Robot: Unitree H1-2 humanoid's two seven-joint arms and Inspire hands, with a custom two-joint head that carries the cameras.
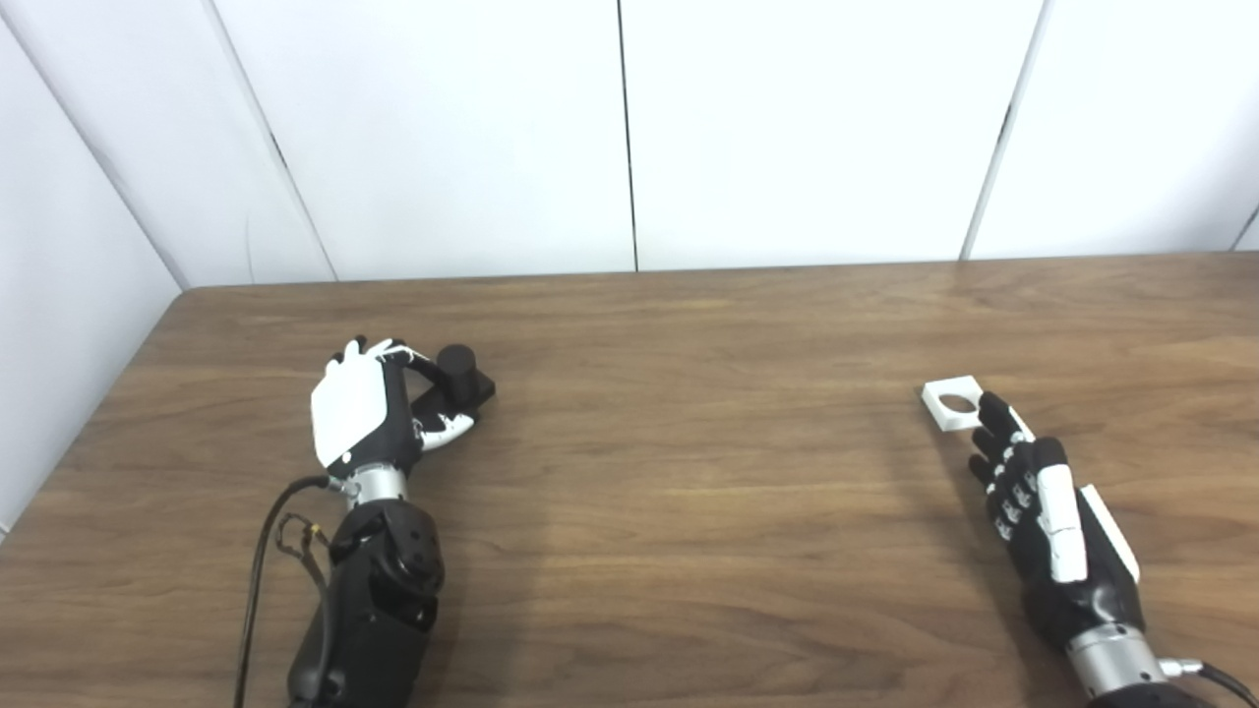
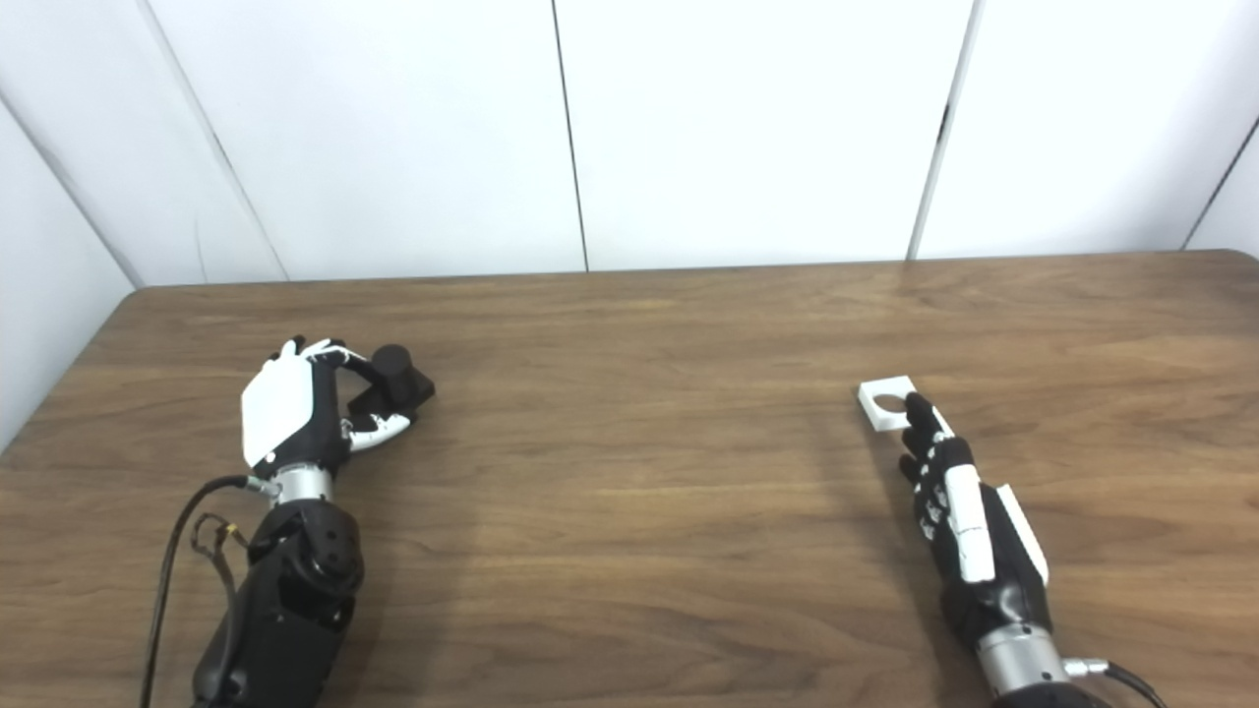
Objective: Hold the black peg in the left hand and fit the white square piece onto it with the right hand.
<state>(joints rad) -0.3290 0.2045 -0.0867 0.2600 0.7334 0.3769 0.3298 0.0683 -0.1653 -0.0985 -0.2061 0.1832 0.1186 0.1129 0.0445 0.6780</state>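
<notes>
Black and white, the left hand stands on its edge at the left part of the wooden table, with its white back plate turned toward the camera. Its fingers curl over the top and reach the black peg, and the thumb comes from below beside the peg's base. The hand is closing around the peg, but a firm grip is not clear from these views; the peg's base looks to rest on the table.

This peg is a short round cylinder that stands upright on a flat, dark, square base. Its surface is matte and plain.

At the right side, well apart from the peg, the right hand lies low over the table with the fingers stretched forward and nearly straight, close together. It holds nothing. The fingertips touch or overlap the near edge of the white square piece; which of the two I cannot tell. The piece lies flat on the table, a thin white square with a round hole in the middle, and it looks like smooth plastic.

Both hands have black fingers with white cover plates and a metal ring at the wrist. A black cable runs beside the left forearm.

No writing or label can be read on any thing. Brown wood grain runs across the table, and plain white wall panels with dark seams stand behind it.
</notes>
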